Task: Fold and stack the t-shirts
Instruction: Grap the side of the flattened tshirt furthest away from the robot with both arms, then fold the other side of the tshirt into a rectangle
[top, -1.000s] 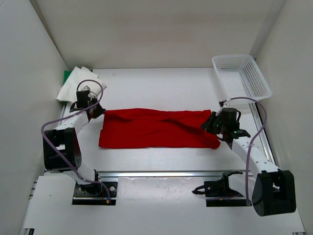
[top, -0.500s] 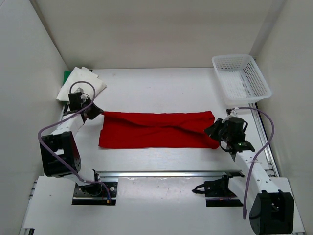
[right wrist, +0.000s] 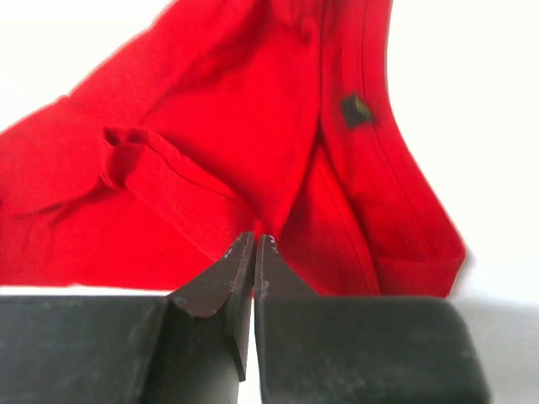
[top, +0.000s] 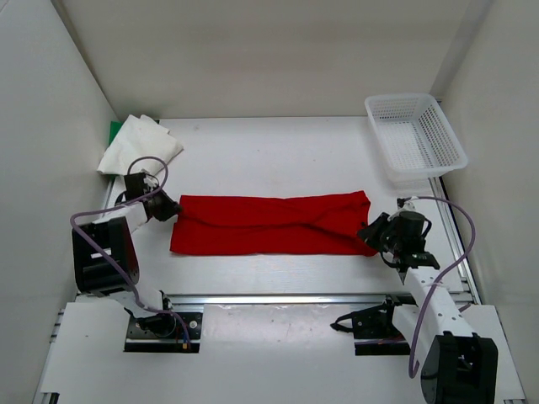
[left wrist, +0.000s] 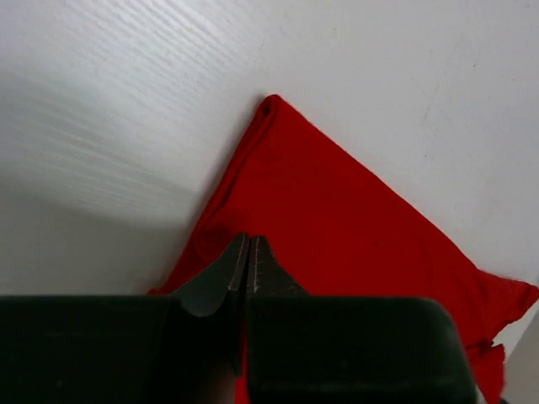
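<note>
The red t-shirt [top: 269, 225] lies as a long folded band across the middle of the table. My left gripper [top: 171, 207] is at its left end, jaws shut on the cloth edge [left wrist: 250, 240], with the red t-shirt [left wrist: 337, 210] spreading away from the tips. My right gripper [top: 370, 233] is at the right end, jaws shut [right wrist: 254, 237] on a gathered fold of the red t-shirt [right wrist: 219, 109], near its collar label [right wrist: 357, 109]. The off-white t-shirt [top: 139, 145] lies folded at the back left, on top of the green t-shirt [top: 114, 130], of which only an edge shows.
A white mesh basket [top: 402, 96] stands at the back right corner. Grey walls close in the table on the left, back and right. A metal rail [top: 286, 299] runs along the near edge between the arm bases.
Both grippers have moved toward the near side with the shirt ends. The red band has become narrower and straighter, its far edge drawn nearer.
</note>
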{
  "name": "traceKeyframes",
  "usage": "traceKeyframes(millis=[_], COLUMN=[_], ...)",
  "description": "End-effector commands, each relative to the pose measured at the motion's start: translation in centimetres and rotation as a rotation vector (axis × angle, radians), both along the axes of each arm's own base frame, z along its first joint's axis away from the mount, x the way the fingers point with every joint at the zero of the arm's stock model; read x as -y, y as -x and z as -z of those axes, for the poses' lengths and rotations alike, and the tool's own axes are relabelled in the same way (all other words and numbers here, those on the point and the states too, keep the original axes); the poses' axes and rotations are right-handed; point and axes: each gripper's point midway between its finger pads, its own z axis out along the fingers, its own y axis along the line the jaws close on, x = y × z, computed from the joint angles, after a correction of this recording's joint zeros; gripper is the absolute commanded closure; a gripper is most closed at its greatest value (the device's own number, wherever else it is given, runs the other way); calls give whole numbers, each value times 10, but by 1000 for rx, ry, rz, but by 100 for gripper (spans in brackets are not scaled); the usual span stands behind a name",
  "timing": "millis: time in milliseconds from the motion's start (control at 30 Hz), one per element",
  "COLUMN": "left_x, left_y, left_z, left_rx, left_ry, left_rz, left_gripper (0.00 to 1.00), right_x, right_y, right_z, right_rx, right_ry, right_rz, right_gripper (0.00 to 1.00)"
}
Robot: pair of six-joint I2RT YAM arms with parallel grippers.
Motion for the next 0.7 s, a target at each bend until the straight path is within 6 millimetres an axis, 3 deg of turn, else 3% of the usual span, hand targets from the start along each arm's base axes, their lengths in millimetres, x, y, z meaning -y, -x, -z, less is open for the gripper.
traceKeyframes(millis=[0,33,133,267,433,533,567,667], left_x=[7,5,1,-19,-28,-19,-12,25], left_y=[2,2,5,8,8,5,5,-1], left_z=[-2,-4,-18,-47,-64,-83,-86,-102], left_rx=[10,23,65,157,218,301,322,410], left_ry=[47,60,53,1,-97,-141,-134,-111], left_rz=[7,1,-33,-134,-178,-176,-170,-72], left_gripper=[88,82,77,70,76,79,79,78], right_x=[-3,-2,5,8,3,-16,-27,-58], right_y=[7,6,2,0,-11,-18,-22,-42], right_z=[11,11,4,-4,-39,-50,-57,-56], right_rx=[-17,-18,5,25,109,140,162,160], right_ry=[-28,-37,-8,6,88,88,77,90], right_rz=[-7,5,31,44,26,-47,-84,-208], right_gripper=[100,99,96,75,67,83,99,100])
